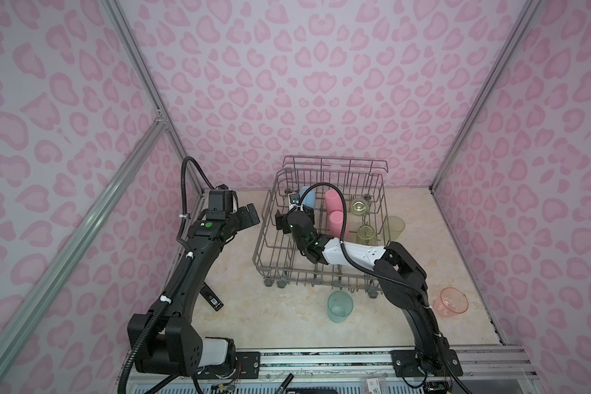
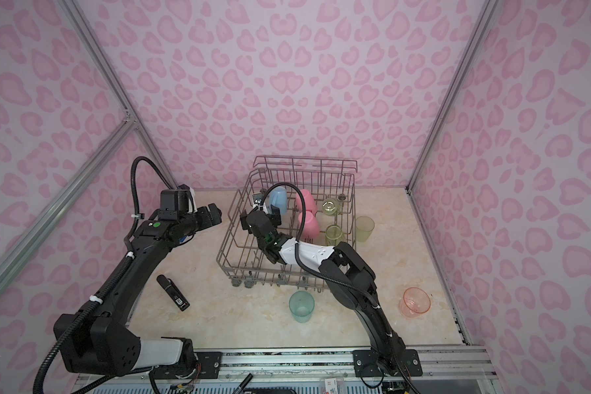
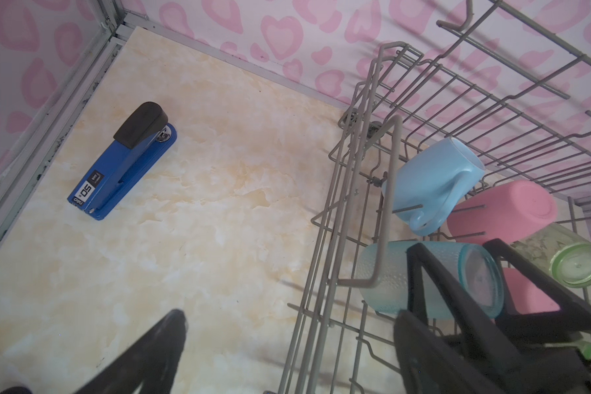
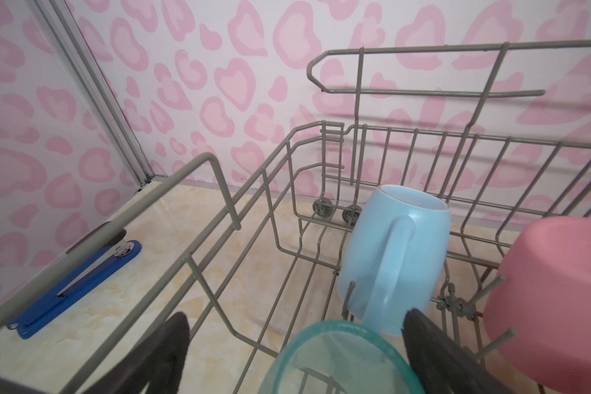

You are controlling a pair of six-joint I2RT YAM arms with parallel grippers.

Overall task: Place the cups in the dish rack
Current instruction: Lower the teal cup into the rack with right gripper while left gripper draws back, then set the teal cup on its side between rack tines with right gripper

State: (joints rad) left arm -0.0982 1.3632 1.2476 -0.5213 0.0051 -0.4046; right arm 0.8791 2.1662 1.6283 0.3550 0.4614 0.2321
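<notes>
The dish rack (image 1: pixel 335 163) (image 2: pixel 304 163) stands at the back of the table. In it are a light-blue mug (image 1: pixel 308 199) (image 4: pixel 393 252), two pink cups (image 1: pixel 333 203) (image 1: pixel 336 221) and two yellow-green cups (image 1: pixel 359 206) (image 1: pixel 366 233). My right gripper (image 1: pixel 294 218) (image 4: pixel 296 317) is inside the rack, open around an upturned teal cup (image 4: pixel 335 361) (image 3: pixel 389 276) resting on the tines. A gap shows beside one finger. Outside the rack stand a yellow-green cup (image 1: pixel 395 227), a teal cup (image 1: pixel 340 305) and a salmon cup (image 1: pixel 452 302). My left gripper (image 1: pixel 249 215) (image 3: pixel 290 315) hangs open and empty left of the rack.
A blue stapler (image 3: pixel 123 163) (image 4: pixel 72 283) lies near the back left corner. A black oblong object (image 1: pixel 212 298) lies on the table beside the left arm. Pink patterned walls close in the table on three sides.
</notes>
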